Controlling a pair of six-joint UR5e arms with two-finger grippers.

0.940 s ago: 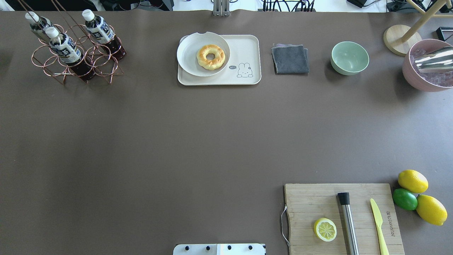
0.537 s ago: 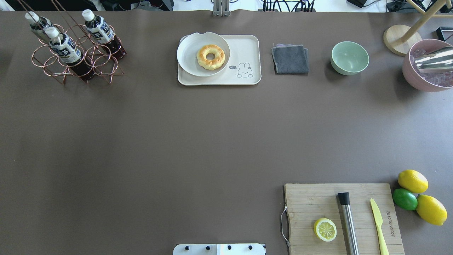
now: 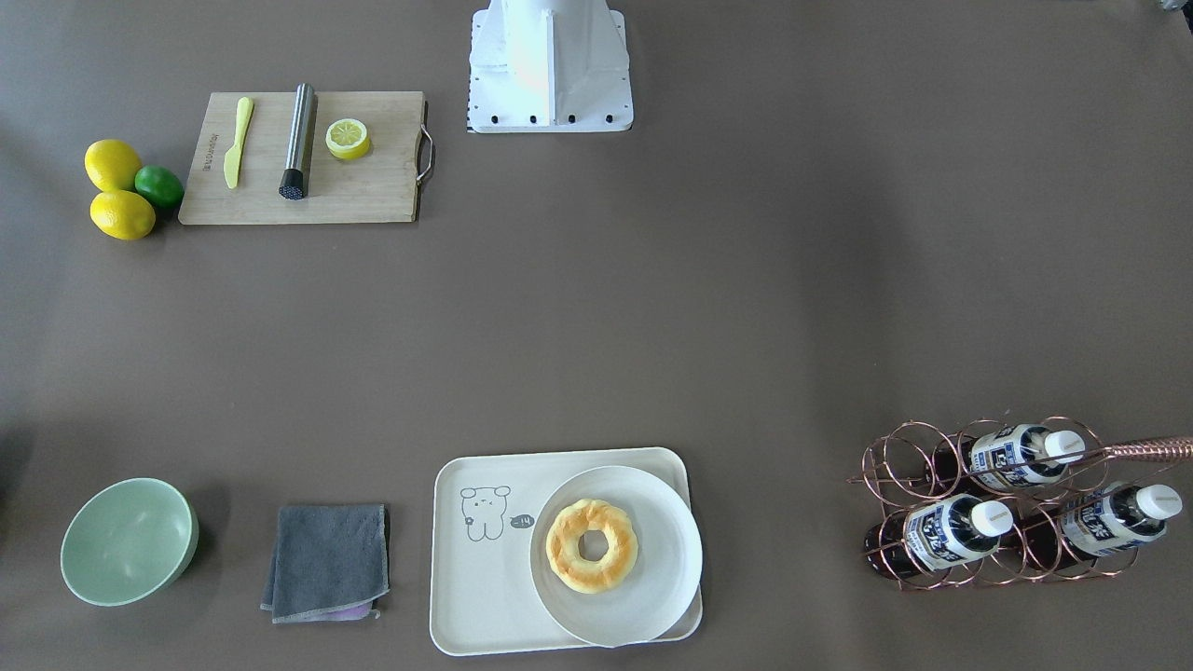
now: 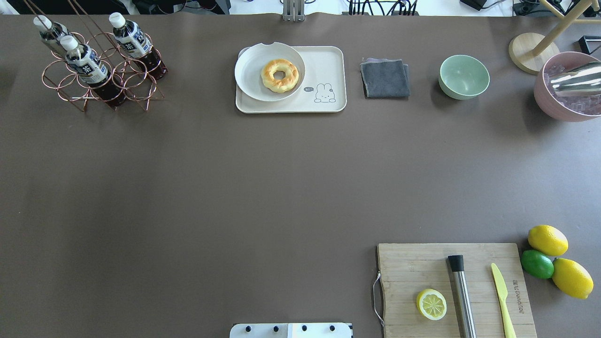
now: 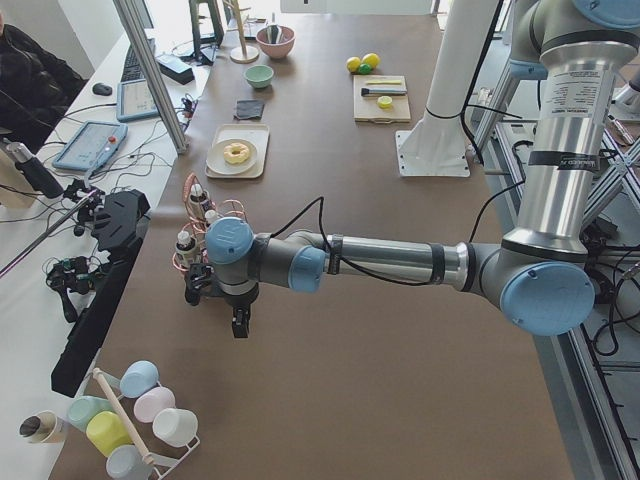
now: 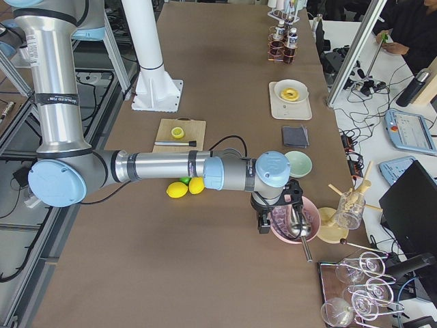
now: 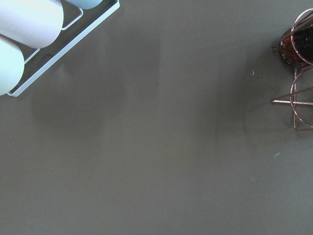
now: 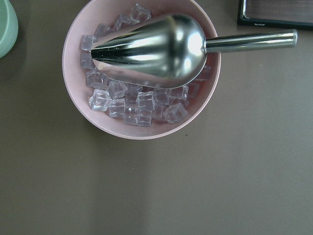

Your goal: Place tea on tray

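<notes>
**Progress: nil.** The tea [image 4: 134, 42] (a small clear plastic bottle of dark brown liquid, white screw cap, navy-and-white label, one of three alike) sits in the copper wire rack [image 3: 1146, 445] at the far corner of the table on the robot's left. No bottle is out of the rack.

The cream-white rounded-rectangle plastic tray [image 4: 328, 58] with the line-drawn animal lies well apart from the rack, along the same far edge. A round white plate [image 4: 249, 70] carrying a ring doughnut [image 4: 280, 75] covers the half nearer the rack; the printed half is bare.

Outstanding: reach, grasp, lift clear of the rings, carry, set down — the whole job.

**Left gripper** [image 5: 240, 328]: seen only in the side view, hanging fingers-down over bare table just beside the rack, on the side toward the table's end.
- It has nothing in it that I can make out.
- Whether the jaws stand apart or together cannot be told from that angle.
- Its wrist camera shows brown table, with a rack ring and one dark bottle base at the right edge — so the tea is judged near and off to one side, not beneath the fingers.

**Right gripper** [image 6: 262, 223]: above the pink bowl [image 8: 146, 133] of ice cubes with a steel scoop [image 8: 146, 49], at the opposite end of the table and well apart from the tea. Jaw opening: cannot tell.
</notes>
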